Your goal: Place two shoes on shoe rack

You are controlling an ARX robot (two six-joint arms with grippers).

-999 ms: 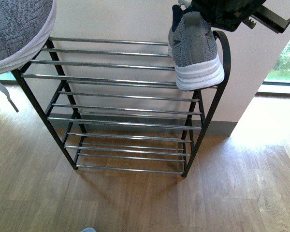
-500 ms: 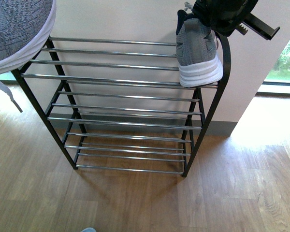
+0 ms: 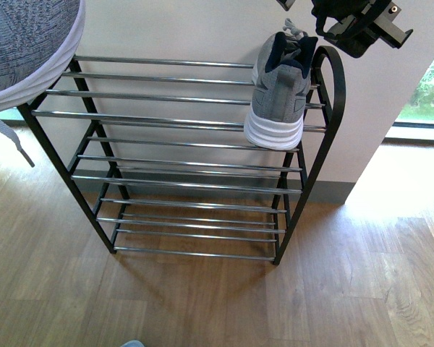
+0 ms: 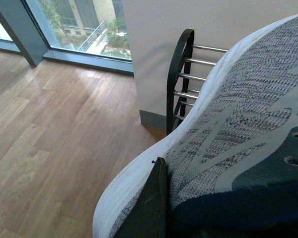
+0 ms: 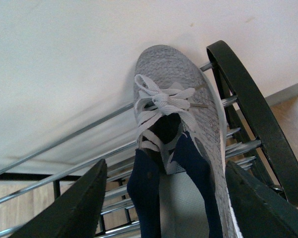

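One grey sneaker (image 3: 278, 94) with a white sole rests on the top rods of the shoe rack (image 3: 181, 119), at its right end, heel toward me. My right gripper (image 3: 362, 25) hangs open above and just right of it, touching nothing. In the right wrist view that sneaker (image 5: 176, 114) lies between the spread fingers (image 5: 74, 208), toe against the wall. The second grey sneaker (image 3: 25, 40) fills the front view's upper left corner, above the rack's left end. My left gripper (image 4: 203, 208) is shut on this sneaker (image 4: 238, 124); one dark finger (image 4: 153, 203) presses its side.
The rack stands against a cream wall (image 3: 173, 29) on a wood floor (image 3: 202, 303). Its black arched end (image 5: 248, 104) rises right beside the placed sneaker. A window (image 3: 427, 94) lies to the right. A loose lace (image 3: 11, 144) dangles from the held sneaker.
My right gripper opened and let go of its sneaker, shifting only slightly. The sneaker settled onto the top tier. The left arm and its sneaker stayed put.
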